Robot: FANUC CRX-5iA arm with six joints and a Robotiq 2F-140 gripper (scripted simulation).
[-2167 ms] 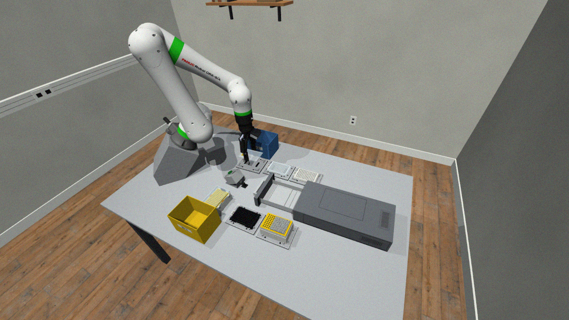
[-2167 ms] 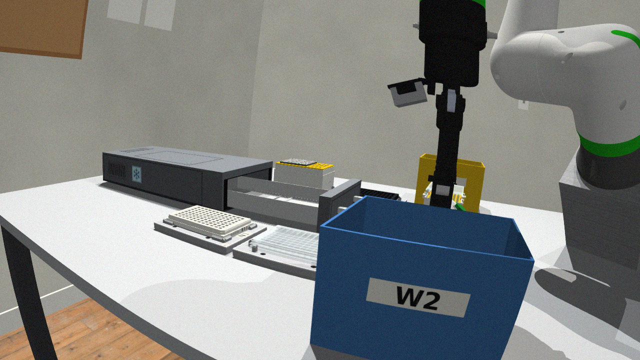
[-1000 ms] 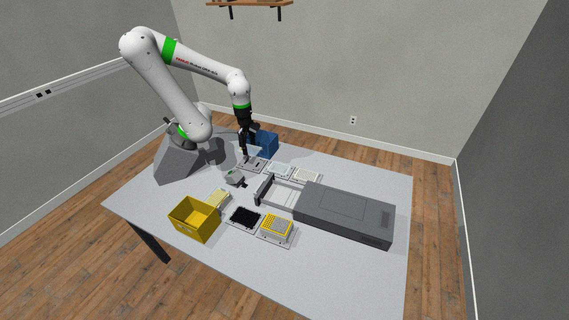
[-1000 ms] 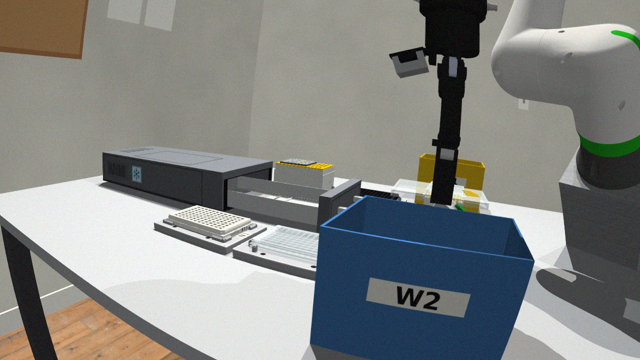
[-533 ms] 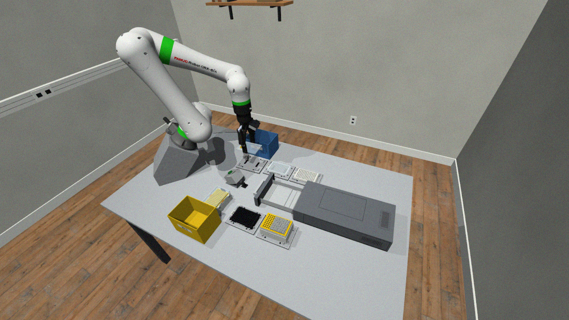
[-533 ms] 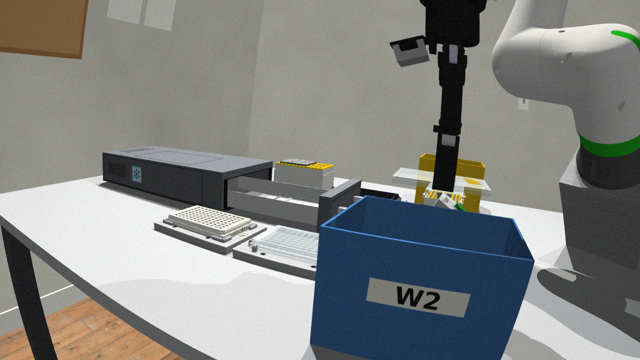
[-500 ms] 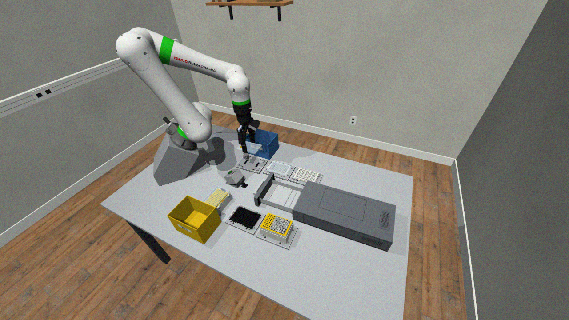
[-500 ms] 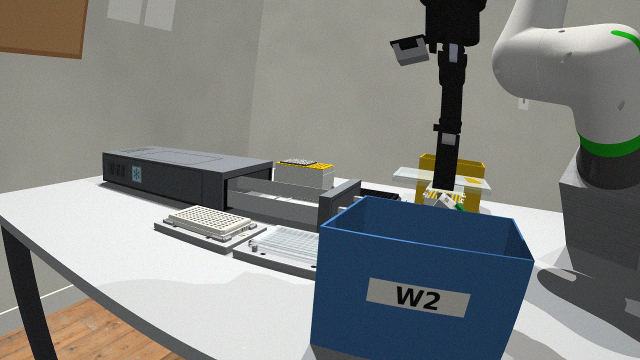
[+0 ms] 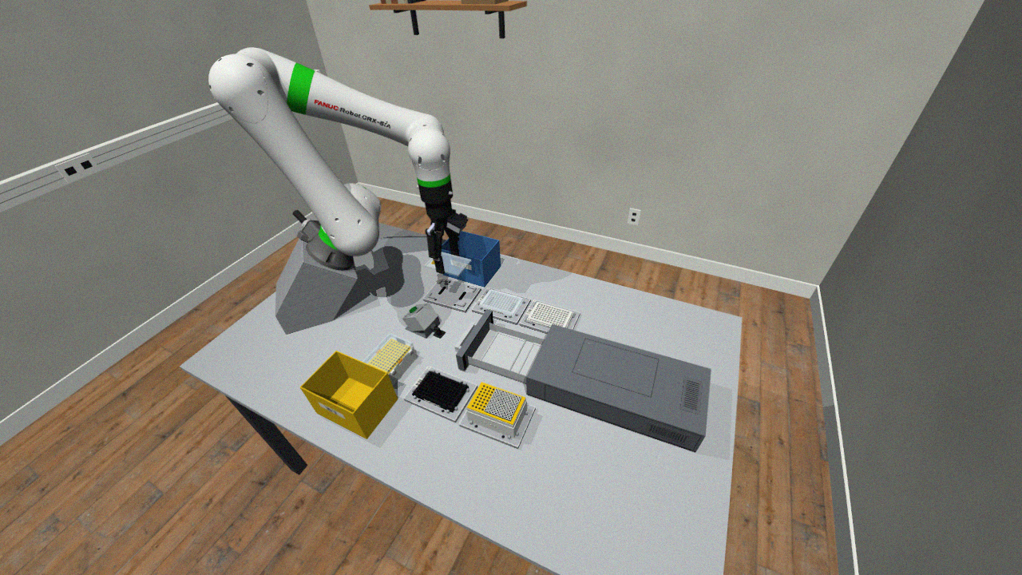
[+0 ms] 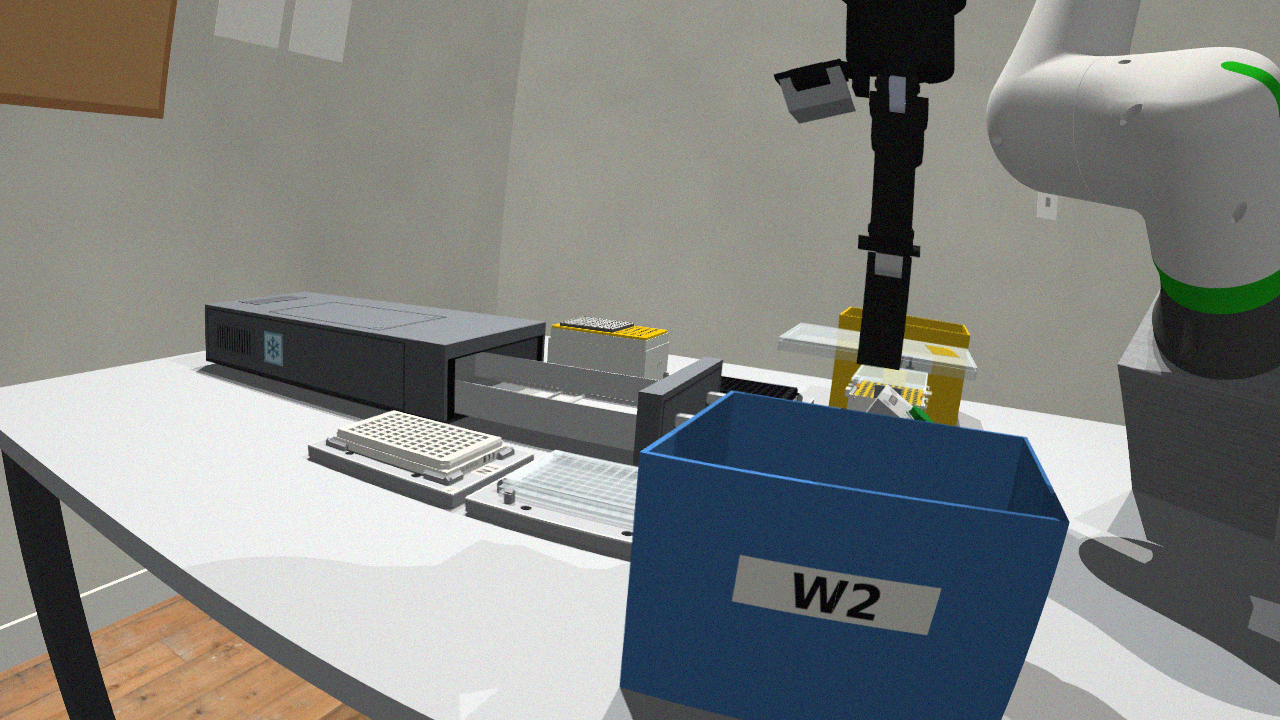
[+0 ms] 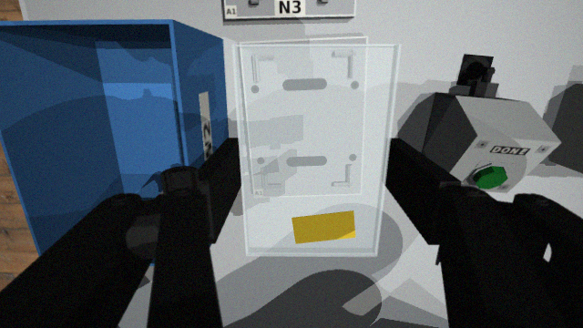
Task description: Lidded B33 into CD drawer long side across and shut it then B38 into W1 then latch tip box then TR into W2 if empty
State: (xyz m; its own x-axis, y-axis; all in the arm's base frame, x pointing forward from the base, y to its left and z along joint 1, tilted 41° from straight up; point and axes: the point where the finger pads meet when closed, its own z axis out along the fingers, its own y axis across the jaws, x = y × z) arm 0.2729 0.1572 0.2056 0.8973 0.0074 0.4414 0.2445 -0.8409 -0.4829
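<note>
Blue bin [image 11: 91, 118], marked W2, stands at the left of the wrist view, upright on the grey bench [image 9: 572, 485]. Just right of it the claw [image 11: 314, 164] is clenched on a clear lid [image 11: 314, 137] with a yellow tag [image 11: 323, 226], 1 finger [image 11: 219, 173] on each long side. The lid hangs level in the air above a bare plate mount [image 9: 451, 293]; the mount's locators show through it. The N3 label [image 11: 290, 7] lies beyond the lid's far edge. Right of the claw sits the grey key box with the green DONE key [image 11: 489, 177], unlit.

From the top view, past the mount come a clear plate [image 9: 501, 302], then the white plate [image 9: 548, 315], uncovered on its own mount. Behind them the cooler [image 9: 621, 382] has its drawer [image 9: 500, 350] pulled out. The black plate [image 9: 440, 390] rests on its mount between the yellow bin [image 9: 347, 393] and a yellow-topped tip rack [image 9: 497, 407].
</note>
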